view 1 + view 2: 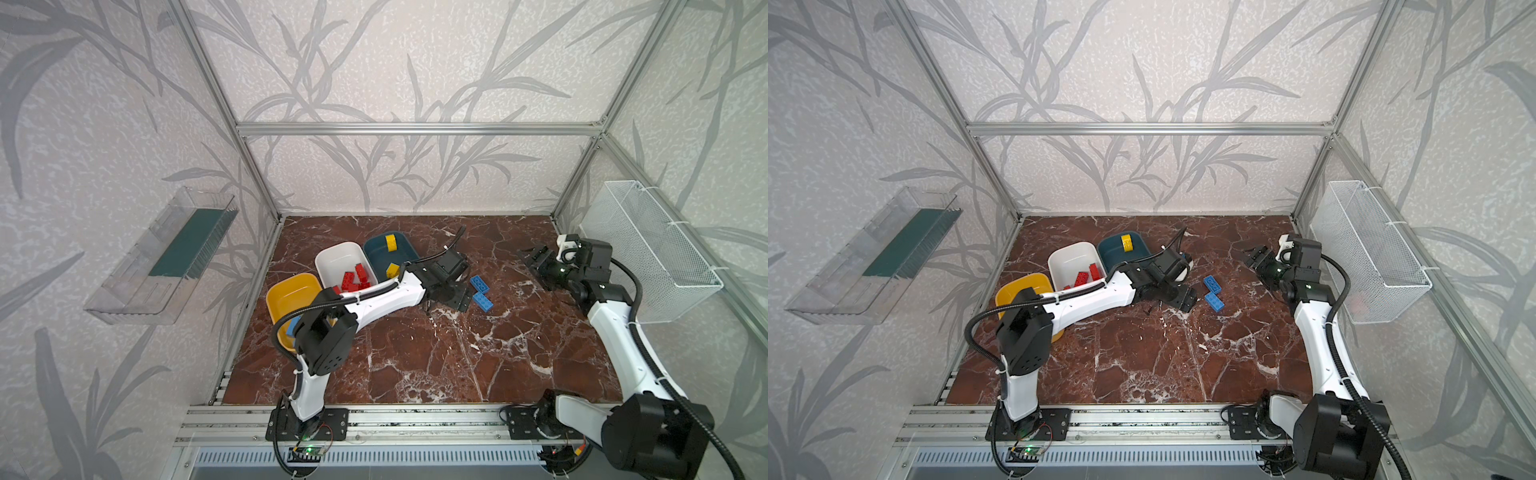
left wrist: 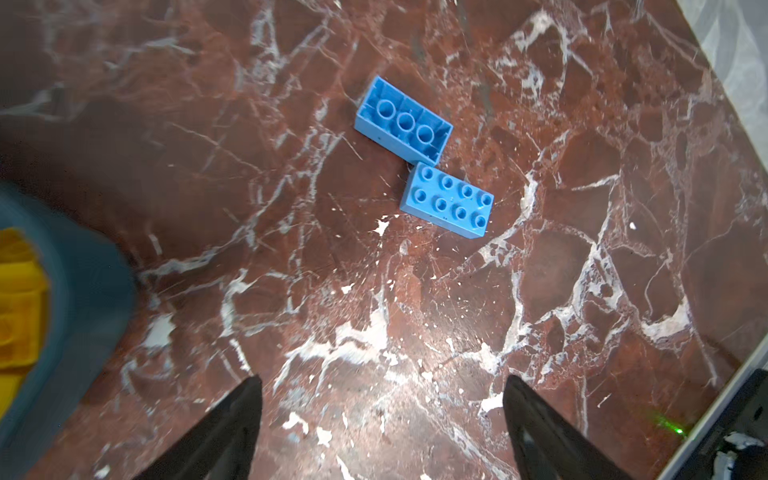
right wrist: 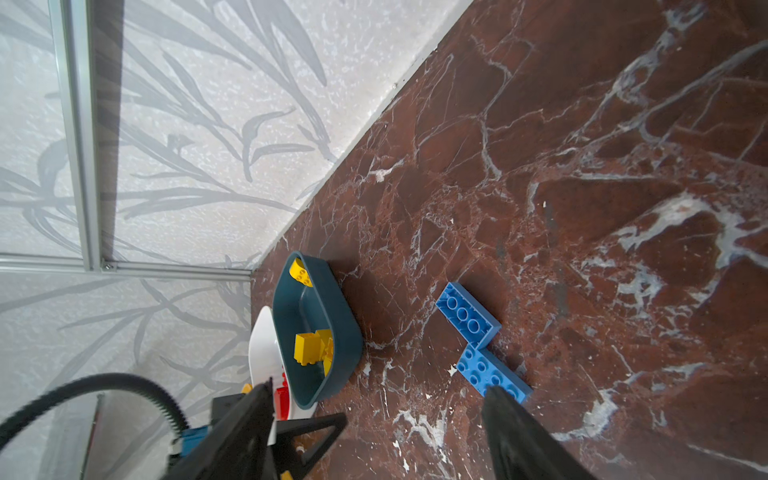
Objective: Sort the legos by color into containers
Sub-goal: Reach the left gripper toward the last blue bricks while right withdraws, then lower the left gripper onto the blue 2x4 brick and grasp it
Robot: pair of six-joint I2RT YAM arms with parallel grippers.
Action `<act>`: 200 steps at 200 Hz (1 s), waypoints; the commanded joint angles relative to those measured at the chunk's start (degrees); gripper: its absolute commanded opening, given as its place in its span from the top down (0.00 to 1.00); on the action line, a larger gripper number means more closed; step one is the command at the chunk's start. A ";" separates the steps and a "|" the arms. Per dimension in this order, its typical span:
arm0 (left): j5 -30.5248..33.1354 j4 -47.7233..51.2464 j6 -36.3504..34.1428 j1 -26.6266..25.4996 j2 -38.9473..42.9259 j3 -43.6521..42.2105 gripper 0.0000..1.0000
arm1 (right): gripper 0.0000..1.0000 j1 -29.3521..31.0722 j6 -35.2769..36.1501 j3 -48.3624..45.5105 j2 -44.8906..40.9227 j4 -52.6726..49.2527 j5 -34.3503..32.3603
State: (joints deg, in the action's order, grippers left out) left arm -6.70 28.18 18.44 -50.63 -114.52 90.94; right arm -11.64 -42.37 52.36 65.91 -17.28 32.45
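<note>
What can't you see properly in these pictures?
- Yellow tub: in both top views the left arm covers its near half; only a sliver of a blue brick shows.
- Red bricks in the white tub: that arm crosses them, so no sure count.
- Teal tub: in the left wrist view blurred and cut by the edge.

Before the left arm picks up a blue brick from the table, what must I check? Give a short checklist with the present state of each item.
1. Left gripper open and empty: ok.
2. Studs-up brick and flipped brick visible in the left wrist view, nothing on top of them: ok.
3. Bricks far enough apart to grasp one alone: not ok, they lie corner to corner.
4. Right gripper away from the bricks: ok.
5. Yellow tub has room: cannot tell, left arm hides part of it.
</note>
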 commanded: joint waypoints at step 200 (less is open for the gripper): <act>-1.82 -2.21 -16.59 -3.16 -26.35 24.16 0.20 | 0.20 -6.64 -4.30 -9.90 -5.37 13.07 9.38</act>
State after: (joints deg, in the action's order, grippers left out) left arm -9.91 24.80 3.66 -53.58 -139.44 113.51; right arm -17.98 -46.46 42.87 61.67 -5.93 40.18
